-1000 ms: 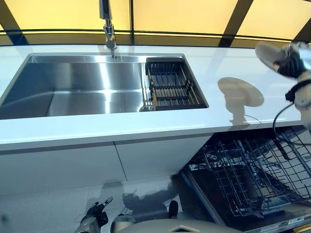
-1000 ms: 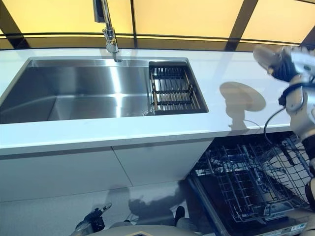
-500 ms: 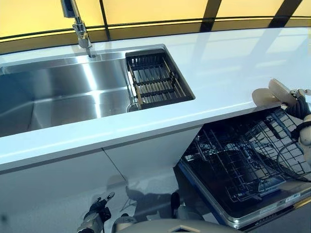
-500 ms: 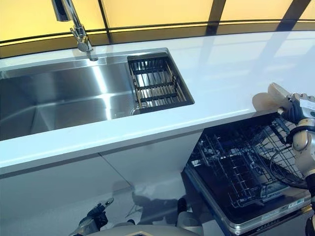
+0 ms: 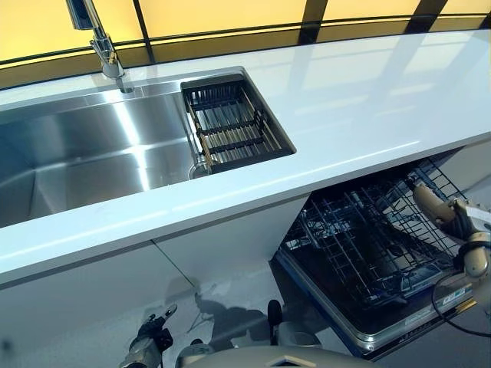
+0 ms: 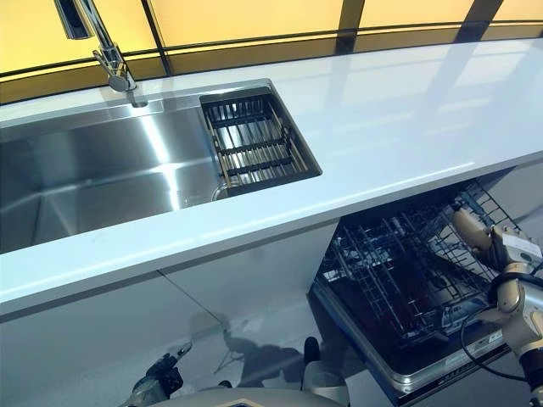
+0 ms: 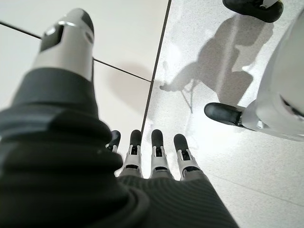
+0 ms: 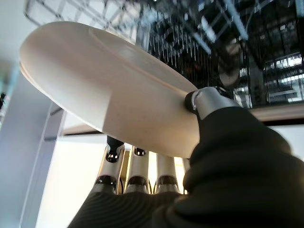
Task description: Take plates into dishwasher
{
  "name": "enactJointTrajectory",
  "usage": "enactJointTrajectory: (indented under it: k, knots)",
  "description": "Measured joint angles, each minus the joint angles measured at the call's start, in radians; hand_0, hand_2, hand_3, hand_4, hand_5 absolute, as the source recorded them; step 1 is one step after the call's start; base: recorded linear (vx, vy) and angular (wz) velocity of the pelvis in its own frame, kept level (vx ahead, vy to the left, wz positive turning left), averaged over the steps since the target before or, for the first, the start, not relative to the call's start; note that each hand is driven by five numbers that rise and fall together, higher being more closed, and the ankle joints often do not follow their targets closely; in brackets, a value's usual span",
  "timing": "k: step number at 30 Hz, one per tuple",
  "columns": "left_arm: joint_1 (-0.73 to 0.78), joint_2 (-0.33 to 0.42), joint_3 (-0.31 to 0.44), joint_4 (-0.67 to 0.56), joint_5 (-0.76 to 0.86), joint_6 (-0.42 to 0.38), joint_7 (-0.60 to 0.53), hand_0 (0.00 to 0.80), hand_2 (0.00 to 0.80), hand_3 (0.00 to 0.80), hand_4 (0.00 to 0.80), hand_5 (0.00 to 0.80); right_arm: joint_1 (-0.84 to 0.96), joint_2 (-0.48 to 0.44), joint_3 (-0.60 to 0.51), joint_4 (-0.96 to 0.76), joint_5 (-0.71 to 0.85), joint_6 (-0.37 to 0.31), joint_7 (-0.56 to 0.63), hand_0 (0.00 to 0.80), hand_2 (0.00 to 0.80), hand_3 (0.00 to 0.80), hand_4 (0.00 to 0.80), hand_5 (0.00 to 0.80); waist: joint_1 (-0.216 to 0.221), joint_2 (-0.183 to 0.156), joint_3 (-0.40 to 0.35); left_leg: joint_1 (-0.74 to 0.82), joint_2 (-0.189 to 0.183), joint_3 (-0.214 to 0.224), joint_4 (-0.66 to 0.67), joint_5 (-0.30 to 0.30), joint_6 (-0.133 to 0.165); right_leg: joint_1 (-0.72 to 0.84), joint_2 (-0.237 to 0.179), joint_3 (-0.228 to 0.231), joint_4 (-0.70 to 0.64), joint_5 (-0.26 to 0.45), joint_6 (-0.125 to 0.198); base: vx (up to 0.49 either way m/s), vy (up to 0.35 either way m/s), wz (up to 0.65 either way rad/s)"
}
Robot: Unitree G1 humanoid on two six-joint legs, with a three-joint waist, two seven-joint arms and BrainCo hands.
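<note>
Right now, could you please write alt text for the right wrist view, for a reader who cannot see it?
The right hand pinches a cream plate between its thumb and fingers, holding it tilted. Beyond the plate is the dark wire rack of the open dishwasher.

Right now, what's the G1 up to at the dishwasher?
The right robot hand pinches a beige plate and holds it over the wire rack of the open dishwasher below the white counter. The plate is not yet set in the rack. The left robot hand hangs open near the floor, holding nothing.
</note>
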Motion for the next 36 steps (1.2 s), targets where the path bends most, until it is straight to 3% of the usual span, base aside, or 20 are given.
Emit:
enactJointTrajectory:
  k: [8,14,24,36]
  knots:
    - [-0.003,0.000,0.000,-0.001,0.000,-0.007,0.004,0.000,0.000,0.000,0.000,0.000,0.006,0.037,0.003,0.001,-0.026,-0.028,0.038,0.800,0.800,0.800,0.800,0.800,-0.001,-0.001,0.001,0.002,-0.001,0.001,0.001,0.000,0.000,0.001,0.001,0.002,0.000,0.002,-0.001,0.000,0.000,0.00]
    - [-0.005,0.000,-0.001,-0.001,0.000,-0.007,0.005,0.000,0.000,0.000,0.000,0.000,-0.064,0.091,0.114,0.073,-0.059,-0.032,0.035,0.800,0.800,0.800,0.800,0.800,0.012,-0.002,0.002,0.014,0.000,0.001,0.003,0.000,0.000,0.011,0.000,0.001,0.000,0.002,-0.001,0.000,0.000,0.00]
    - [-0.021,0.006,-0.025,-0.007,-0.038,-0.028,0.000,0.000,0.000,0.000,0.000,0.000,-0.287,0.174,0.279,0.355,-0.071,0.054,-0.007,0.800,0.800,0.800,0.800,0.800,0.093,0.003,0.000,0.015,0.004,-0.023,0.004,0.001,0.000,0.027,-0.005,-0.026,0.000,0.001,-0.003,0.010,-0.015,0.06]
    - [-0.020,0.014,-0.041,-0.024,-0.118,-0.030,-0.024,0.000,0.000,0.000,0.000,0.000,-0.438,0.206,0.382,0.562,-0.307,0.184,-0.043,0.800,0.800,0.800,0.800,0.800,0.164,0.035,-0.011,0.001,-0.004,-0.071,0.005,0.007,0.006,0.045,-0.023,-0.073,-0.001,-0.005,0.001,0.006,-0.020,0.12]
